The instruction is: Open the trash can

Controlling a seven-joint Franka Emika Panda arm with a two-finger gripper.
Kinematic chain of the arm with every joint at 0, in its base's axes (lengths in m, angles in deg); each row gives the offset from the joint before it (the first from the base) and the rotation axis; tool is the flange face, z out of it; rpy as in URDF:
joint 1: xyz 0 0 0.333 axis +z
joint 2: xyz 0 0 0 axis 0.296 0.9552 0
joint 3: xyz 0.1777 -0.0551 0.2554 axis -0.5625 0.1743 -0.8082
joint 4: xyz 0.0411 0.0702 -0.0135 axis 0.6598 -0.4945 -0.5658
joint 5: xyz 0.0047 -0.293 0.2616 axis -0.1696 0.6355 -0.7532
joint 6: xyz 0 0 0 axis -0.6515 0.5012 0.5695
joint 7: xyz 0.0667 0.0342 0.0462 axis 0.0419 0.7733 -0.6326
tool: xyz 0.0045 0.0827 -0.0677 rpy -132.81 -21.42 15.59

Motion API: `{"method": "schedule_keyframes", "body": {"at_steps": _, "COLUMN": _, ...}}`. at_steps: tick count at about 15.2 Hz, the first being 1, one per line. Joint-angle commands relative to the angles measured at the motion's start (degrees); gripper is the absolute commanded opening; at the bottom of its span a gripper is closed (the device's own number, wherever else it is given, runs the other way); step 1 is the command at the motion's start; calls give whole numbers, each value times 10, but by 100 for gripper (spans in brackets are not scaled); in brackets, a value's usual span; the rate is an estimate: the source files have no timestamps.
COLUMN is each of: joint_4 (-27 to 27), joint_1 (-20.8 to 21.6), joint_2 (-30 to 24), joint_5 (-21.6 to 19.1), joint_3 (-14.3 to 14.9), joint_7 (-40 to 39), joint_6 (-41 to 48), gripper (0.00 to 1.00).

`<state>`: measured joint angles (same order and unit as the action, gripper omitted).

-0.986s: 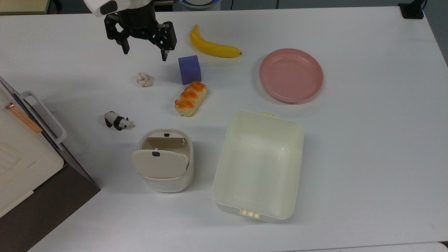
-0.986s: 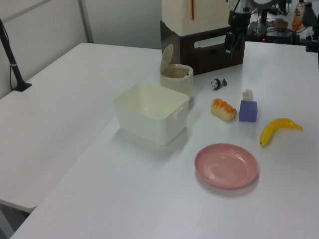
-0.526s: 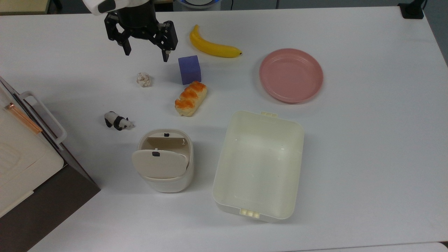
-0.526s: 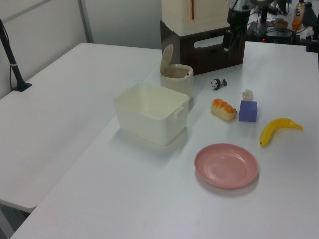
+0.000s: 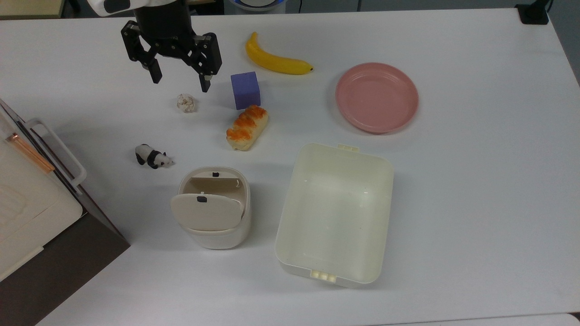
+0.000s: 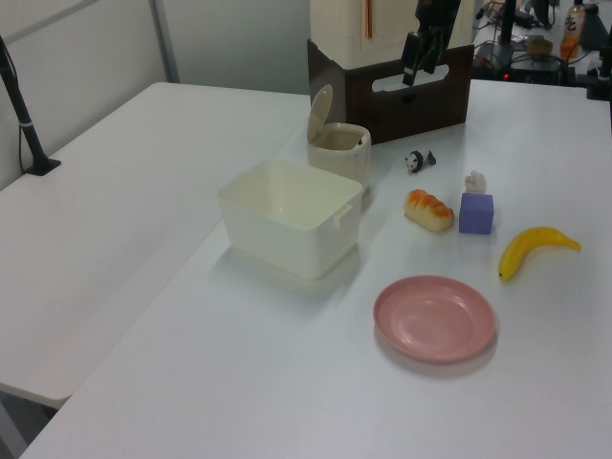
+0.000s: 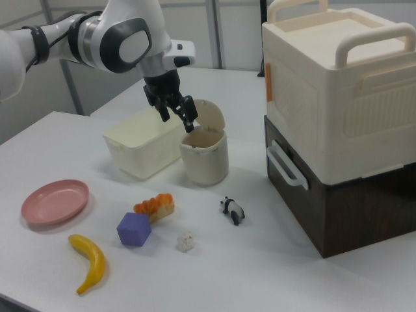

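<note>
Already the trash can (image 5: 213,208) stands with its lid (image 5: 207,211) swung up off the rim, so the inside shows from the top view; it sits toward the near edge of the table (image 5: 476,190) in the top view, just beside the large lidless tub (image 5: 335,213) and close to the stacked storage boxes (image 7: 338,123) at the top view's left edge. By that look, the opening is done. What has changed over the last second is the arm: the gripper (image 5: 179,83) has shifted a little toward the top view's left and nearer the crumpled paper ball (image 5: 186,103), high above the far edge of the table, well apart from the can. Its fingers are spread wide and hold nothing. That drift reads as pulling away after the job, not a fresh approach. The purple block (image 5: 245,89), bread (image 5: 247,127) and panda figure (image 5: 152,156) lie undisturbed.
</note>
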<state>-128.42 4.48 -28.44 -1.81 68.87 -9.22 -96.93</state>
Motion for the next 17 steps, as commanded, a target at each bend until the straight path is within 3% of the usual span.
{"method": "schedule_keyframes", "body": {"at_steps": 1, "joint_4": 33, "joint_1": 7, "joint_2": 5, "joint_5": -11, "joint_3": -1, "joint_7": 14, "joint_6": 47, "gripper": 92}}
{"method": "schedule_keyframes", "body": {"at_steps": 5, "joint_4": 59, "joint_1": 8, "joint_2": 3, "joint_5": -10, "joint_3": -21, "joint_7": 5, "joint_6": 122, "gripper": 95}}
{"method": "schedule_keyframes", "body": {"at_steps": 8, "joint_4": 62, "joint_1": 9, "joint_2": 1, "joint_5": -9, "joint_3": -25, "joint_7": 4, "joint_6": 123, "gripper": 100}}
{"method": "schedule_keyframes", "body": {"at_steps": 17, "joint_4": 85, "joint_1": 9, "joint_2": -5, "joint_5": -17, "joint_3": -26, "joint_7": -12, "joint_6": 124, "gripper": 100}}
